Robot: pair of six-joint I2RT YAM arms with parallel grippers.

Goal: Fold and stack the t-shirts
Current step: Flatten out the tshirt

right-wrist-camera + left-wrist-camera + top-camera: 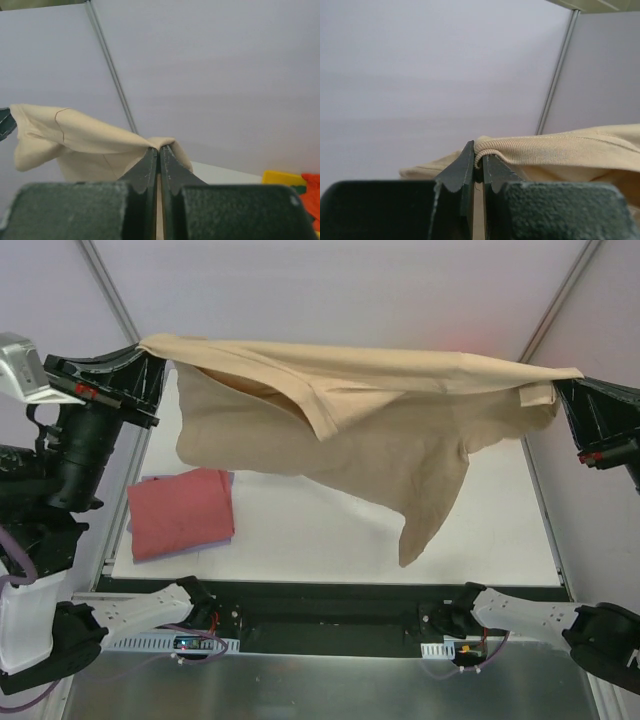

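A large tan t-shirt (pixel 340 430) hangs stretched in the air above the white table (pixel 500 530), held at both upper corners. My left gripper (pixel 152 360) is shut on its left corner; in the left wrist view the jaws (pixel 478 159) pinch a ribbed tan hem (pixel 555 150). My right gripper (pixel 555 392) is shut on the right corner, and in the right wrist view the tan cloth (pixel 80 135) drapes leftward from the closed tips (pixel 159 148). A dusty-red t-shirt (pixel 181 511) lies folded on the table's left side, with a lavender edge (pixel 232 480) showing under it.
The shirt's lowest point (pixel 415 540) dangles right of the table's middle, toward the front edge. A yellow bin (pixel 281 178) with orange-red cloth (pixel 312 189) shows at the right wrist view's lower right. Grey walls and frame posts (pixel 110 290) enclose the table.
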